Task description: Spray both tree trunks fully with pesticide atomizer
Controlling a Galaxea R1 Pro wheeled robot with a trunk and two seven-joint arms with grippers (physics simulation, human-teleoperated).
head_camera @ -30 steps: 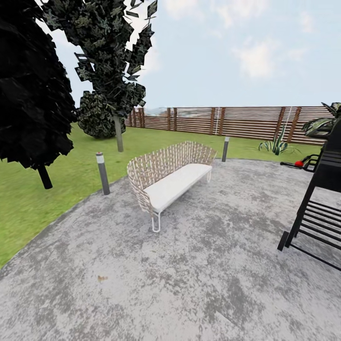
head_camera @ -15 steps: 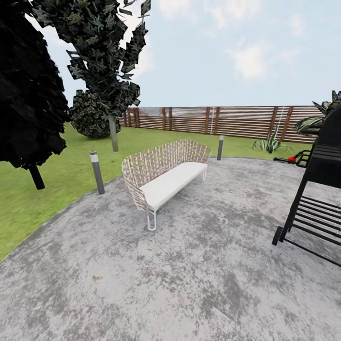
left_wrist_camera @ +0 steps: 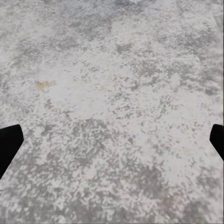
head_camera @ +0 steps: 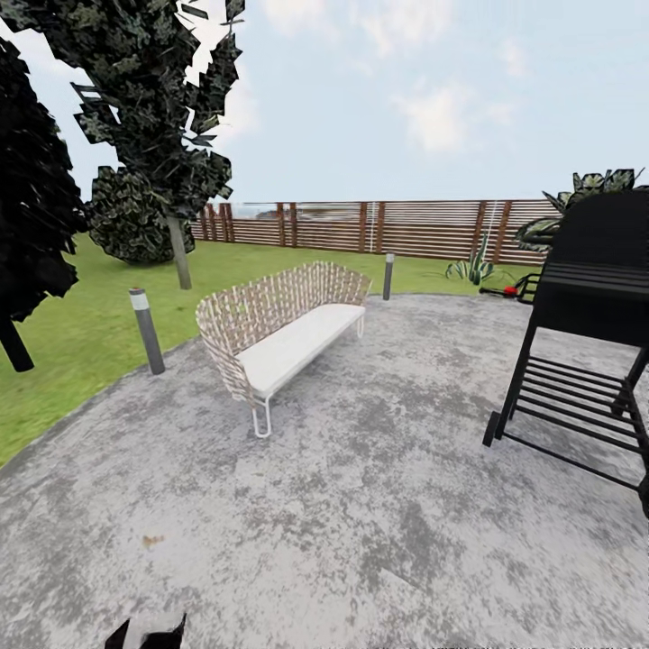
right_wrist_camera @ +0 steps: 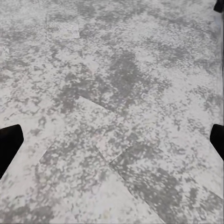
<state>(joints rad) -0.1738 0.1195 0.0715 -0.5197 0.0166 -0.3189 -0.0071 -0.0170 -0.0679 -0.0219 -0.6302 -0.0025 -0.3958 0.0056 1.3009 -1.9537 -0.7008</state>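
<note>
The robot stands on grey paving [head_camera: 388,505] in the garden, facing a woven bench [head_camera: 275,329] with a white seat. Two short bollards [head_camera: 146,330] mark the paving's edge; beyond lie the lawn [head_camera: 81,333] and the slatted fence [head_camera: 397,229]. A black grill [head_camera: 586,306] stands at the right, with a small red-and-black object [head_camera: 510,290] on the ground behind it, too small to identify. A leafy tree [head_camera: 153,108] with a pale trunk [head_camera: 180,254] rises at the far left of the lawn, well apart from the robot; whether it is one of the two to be sprayed cannot be settled from here.

In the left wrist view, the left gripper [left_wrist_camera: 112,140] hangs over bare paving, fingers wide apart, holding nothing. The right gripper [right_wrist_camera: 112,140], in the right wrist view, is likewise spread and empty.

Progress, as judged: the task is at its outset. The atomizer cannot be made out, nothing is in hand, and no trunk has been approached. Finding and lifting the atomizer, then spraying both trunks, all remain.
</note>
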